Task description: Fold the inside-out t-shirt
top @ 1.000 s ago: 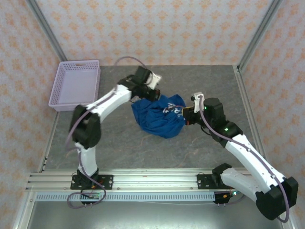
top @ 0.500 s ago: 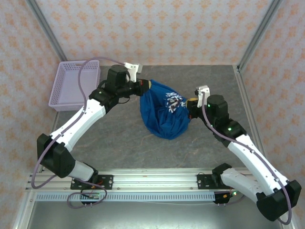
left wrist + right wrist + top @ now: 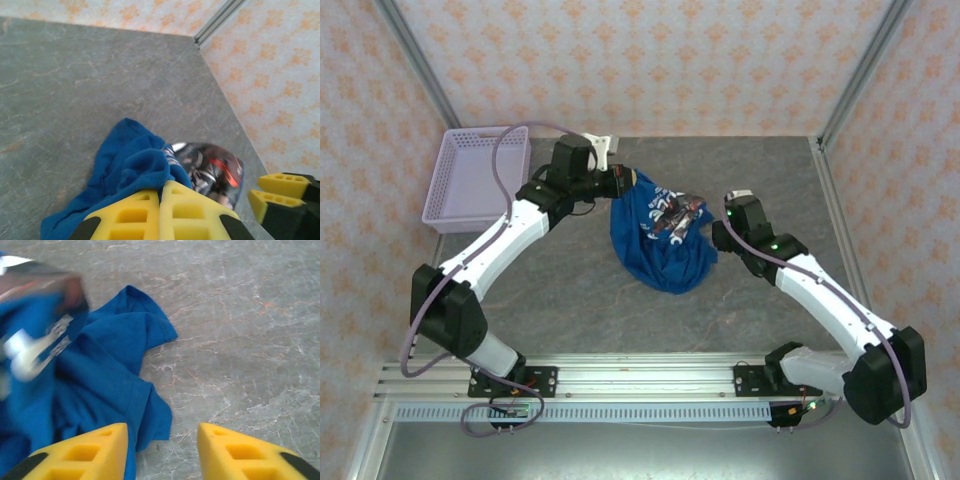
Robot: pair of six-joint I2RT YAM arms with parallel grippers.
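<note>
1 t-shirt (image 3: 660,258), lettering (image 3: 670,214) unreadable

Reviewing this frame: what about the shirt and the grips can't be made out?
- Print on the shirt: blurred in the right wrist view, too small to read from the top.
- Which part of the shirt the left gripper pinches: the shut gripper itself covers it in the left wrist view.
- Shirt's lower left in the right wrist view: cut off by the picture's edge and covered by the open right gripper.
</note>
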